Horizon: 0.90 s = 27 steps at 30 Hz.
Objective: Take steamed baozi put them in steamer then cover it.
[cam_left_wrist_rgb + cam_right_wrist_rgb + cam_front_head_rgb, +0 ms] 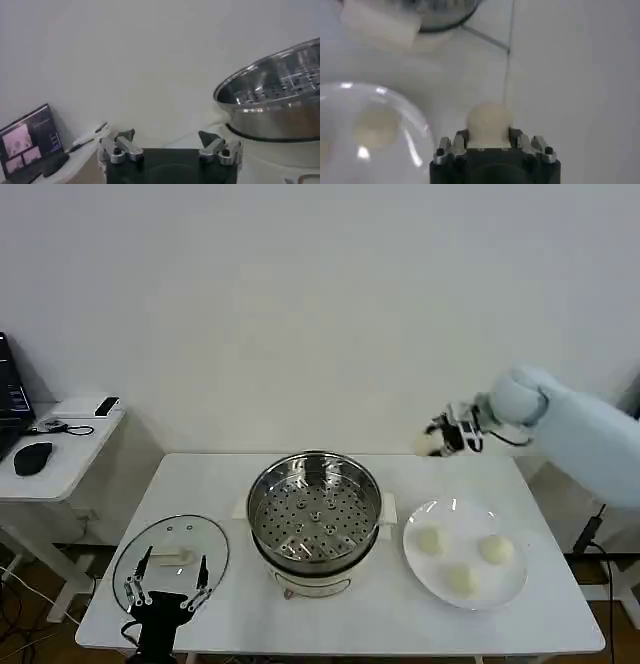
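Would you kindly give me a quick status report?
Right gripper shut on baozi, raised behind plate. Left gripper open over cover. Steamer uncovered.

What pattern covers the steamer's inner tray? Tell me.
Rows of small round holes across shiny steel tray, clearest in the head view.

White table (520,624), rectangular, set against a white wall. Centre: steel steamer (314,519) on a cream base, perforated tray inside, no buns in it. Near-left corner: glass lid (170,559) lying flat, cream bar handle facing up, apart from the steamer. Right of the steamer: white plate (420,569), close to the pot but not touching it, carrying three buns (462,578). Far-right part of the tabletop bare.
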{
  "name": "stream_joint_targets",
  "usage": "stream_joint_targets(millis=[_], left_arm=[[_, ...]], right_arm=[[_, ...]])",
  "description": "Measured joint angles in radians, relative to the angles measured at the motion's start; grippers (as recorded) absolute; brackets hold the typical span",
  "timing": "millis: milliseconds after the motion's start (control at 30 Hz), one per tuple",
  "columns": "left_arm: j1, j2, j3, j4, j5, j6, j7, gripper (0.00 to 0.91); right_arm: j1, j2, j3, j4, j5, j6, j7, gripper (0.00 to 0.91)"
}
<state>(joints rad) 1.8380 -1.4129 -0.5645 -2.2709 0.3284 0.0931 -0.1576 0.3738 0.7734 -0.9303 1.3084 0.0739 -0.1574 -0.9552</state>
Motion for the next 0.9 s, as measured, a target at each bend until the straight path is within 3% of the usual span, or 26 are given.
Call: stream_joint_targets(millis=[433, 900], left_arm=[[0.003, 0.029, -0.030, -0.007, -0.059, 0.023, 0.014, 0.907], [0.017, 0.064, -0.079, -0.025, -0.280, 0.067, 0.007, 0.907]], right_arm=[[0.154, 0.211, -0.213, 0.001, 0.094, 0.109, 0.004, 0.544], [0.142, 0.406, -0.317, -0.092, 0.014, 0.300, 0.018, 0.544]])
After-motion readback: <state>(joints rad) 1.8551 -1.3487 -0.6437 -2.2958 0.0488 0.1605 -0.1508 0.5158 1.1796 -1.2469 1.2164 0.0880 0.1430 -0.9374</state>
